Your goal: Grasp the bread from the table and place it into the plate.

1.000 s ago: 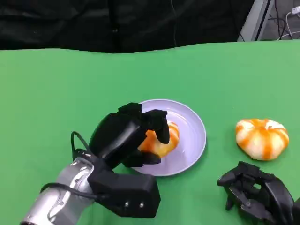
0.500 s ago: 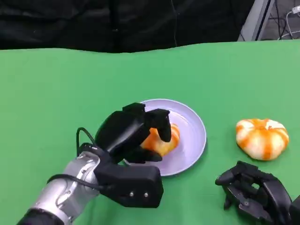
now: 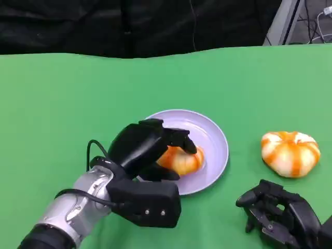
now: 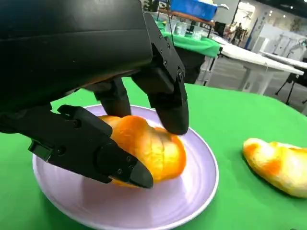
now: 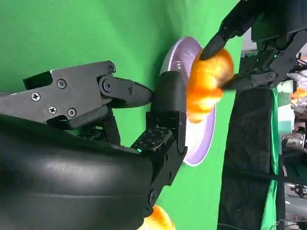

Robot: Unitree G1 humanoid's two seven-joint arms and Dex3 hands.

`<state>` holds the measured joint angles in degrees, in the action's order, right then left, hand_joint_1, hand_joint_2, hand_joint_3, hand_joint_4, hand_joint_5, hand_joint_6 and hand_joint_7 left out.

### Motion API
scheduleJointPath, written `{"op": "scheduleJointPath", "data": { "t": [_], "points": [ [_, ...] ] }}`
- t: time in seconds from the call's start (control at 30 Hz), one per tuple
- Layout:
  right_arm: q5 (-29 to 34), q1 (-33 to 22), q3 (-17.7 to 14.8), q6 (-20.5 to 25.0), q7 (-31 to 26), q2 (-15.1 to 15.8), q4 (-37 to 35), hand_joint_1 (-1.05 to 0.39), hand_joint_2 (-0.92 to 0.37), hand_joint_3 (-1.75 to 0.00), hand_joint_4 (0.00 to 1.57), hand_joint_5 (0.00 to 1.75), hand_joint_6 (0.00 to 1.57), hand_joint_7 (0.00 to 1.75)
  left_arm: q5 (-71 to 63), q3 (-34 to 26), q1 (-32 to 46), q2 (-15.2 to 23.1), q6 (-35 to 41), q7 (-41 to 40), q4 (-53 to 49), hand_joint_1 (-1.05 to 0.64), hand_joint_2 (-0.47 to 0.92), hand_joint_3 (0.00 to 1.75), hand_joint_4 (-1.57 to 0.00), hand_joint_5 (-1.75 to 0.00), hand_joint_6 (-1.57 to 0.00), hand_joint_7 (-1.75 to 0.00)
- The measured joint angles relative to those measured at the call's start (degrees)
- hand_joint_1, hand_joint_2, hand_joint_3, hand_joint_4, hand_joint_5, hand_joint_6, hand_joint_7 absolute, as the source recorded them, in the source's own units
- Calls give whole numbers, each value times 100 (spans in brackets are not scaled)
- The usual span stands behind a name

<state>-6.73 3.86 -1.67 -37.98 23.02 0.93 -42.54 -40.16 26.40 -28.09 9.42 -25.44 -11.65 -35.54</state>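
Green tabletop (image 3: 62, 93) under lilac plate (image 3: 215, 145); black backdrop (image 3: 129, 23).

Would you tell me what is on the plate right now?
One bread roll lies on the plate, with the left hand opening to release it. The hand hides the plate's near left part.

left forearm (image 3: 72, 210): silver cylinder, black cable looped alongside | wrist block: black, boxy, small screws on its face | left hand (image 3: 140, 148): matte black shell | right hand (image 3: 282, 215): black, screw heads on finger links
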Motion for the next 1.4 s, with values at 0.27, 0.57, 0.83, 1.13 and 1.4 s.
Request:
{"op": "scheduleJointPath", "data": {
  "t": [0.27, 0.57, 0.83, 1.13, 1.4],
  "points": [
    [22, 0, 0, 0, -21, 0, 1, -26, -92, -47, 67, 175, 76, 106, 185, -6, -15, 19, 225, 414, 63, -41, 92, 13, -40, 0, -27, 0],
    [48, -2, 0, 11, -22, 4, 28, -25, -92, -47, 67, 175, 76, 106, 896, -193, 111, 66, 1024, 1808, 854, -66, 92, 34, -2, 0, -1, 0],
    [25, 0, -4, 21, 41, 7, 26, -28, -92, -45, 66, 175, 76, 108, 1768, -695, 546, 98, 1668, 2440, 1837, -74, 92, 43, 0, 0, 0, 0],
    [8, 13, -11, 28, 99, 6, -1, -28, -92, -44, 66, 175, 76, 108, 3263, -1504, 959, 62, 1762, 2927, 2373, -74, 92, 47, -4, -2, 0, 0],
    [11, 46, -22, -24, 100, 16, -113, -27, -92, -45, 68, 175, 76, 108, 5084, -2361, 1473, -464, 1612, 3299, 2489, -68, 92, 45, -23, -7, -9, -2]
  ]
}}
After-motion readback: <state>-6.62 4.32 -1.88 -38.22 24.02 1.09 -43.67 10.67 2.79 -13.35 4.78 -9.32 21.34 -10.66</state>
